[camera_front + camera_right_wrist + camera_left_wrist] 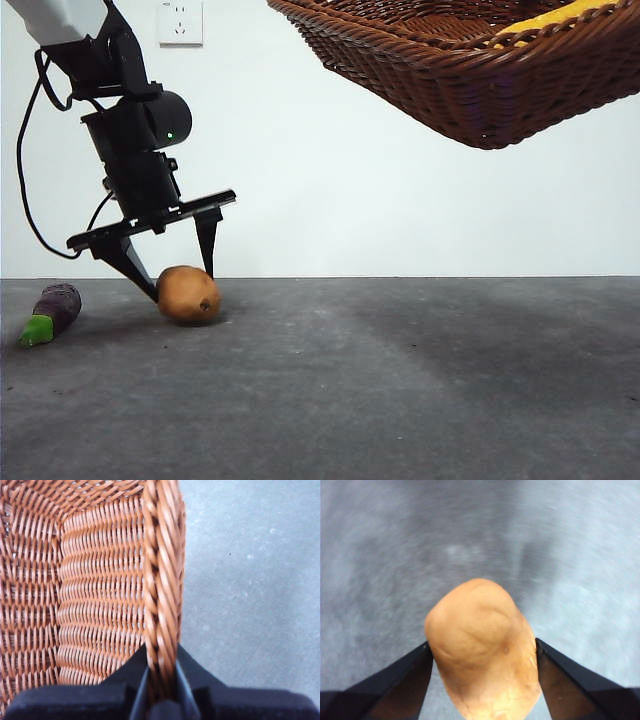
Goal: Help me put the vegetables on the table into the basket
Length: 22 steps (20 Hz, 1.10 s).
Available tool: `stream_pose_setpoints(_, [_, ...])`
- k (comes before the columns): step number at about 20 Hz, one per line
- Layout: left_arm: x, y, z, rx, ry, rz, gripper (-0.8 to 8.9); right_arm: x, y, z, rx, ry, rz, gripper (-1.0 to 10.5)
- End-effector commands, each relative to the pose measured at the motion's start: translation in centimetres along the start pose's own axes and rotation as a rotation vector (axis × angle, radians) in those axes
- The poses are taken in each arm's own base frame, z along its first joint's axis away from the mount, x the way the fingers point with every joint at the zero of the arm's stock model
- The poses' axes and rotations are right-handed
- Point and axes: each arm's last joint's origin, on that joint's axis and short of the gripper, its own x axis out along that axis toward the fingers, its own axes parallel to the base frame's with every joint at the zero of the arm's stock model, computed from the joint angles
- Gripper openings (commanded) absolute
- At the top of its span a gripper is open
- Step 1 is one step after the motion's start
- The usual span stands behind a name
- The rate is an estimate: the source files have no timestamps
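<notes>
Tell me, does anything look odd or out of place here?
Yes: the basket isn't on the table. The right tool grips its rim and holds it tilted in the air, a yellow piece showing inside. Below, the left tool straddles the potato; the eggplant lies aside.

The left end effector [183, 283] stood low over the worktop [400, 380], its jaws filled by the potato [188, 294], leaving no gap between them. The eggplant [52, 312] lay near, off its outer side. Beyond its other side the worktop ran bare. The basket [470, 70] hung high above that stretch, clamped by the right end effector [161, 690].
</notes>
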Motion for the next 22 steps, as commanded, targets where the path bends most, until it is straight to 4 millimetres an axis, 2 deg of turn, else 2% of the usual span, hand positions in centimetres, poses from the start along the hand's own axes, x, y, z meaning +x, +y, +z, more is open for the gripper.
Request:
stream_pose_setpoints(1, [-4.2,-0.8,0.3,0.231,-0.092,-0.049,-0.08,0.5,-0.2,0.2,0.039,0.006,0.006,-0.1])
stream_pose_setpoints(7, [-16.4,-1.7,-1.5,0.495,-0.334,-0.141,-0.08,4.1,-1.4,-0.1,0.127,0.139,0.016,-0.1])
stream_pose_setpoints(10, [-20.8,-1.3,-4.0,0.622,-0.386,-0.216,-0.08,5.9,-1.9,-0.4,0.169,0.195,0.024,-0.1])
stream_pose_setpoints(13, [-22.0,0.0,-7.5,0.674,-0.386,-0.301,-0.08,7.8,-1.8,-0.6,0.191,0.250,0.043,-0.1])
stream_pose_setpoints(18, [-20.4,3.4,-14.7,0.746,-0.374,-0.456,-0.08,11.6,0.0,-1.1,0.191,0.327,0.097,-0.1])
stream_pose_setpoints(20, [-20.8,3.7,-16.5,0.790,-0.381,-0.537,-0.08,13.6,1.4,-1.4,0.182,0.358,0.129,-0.1])
stream_pose_setpoints(22, [-21.7,2.8,-17.5,0.861,-0.395,-0.625,-0.08,15.9,3.4,-1.8,0.162,0.400,0.166,-0.1])
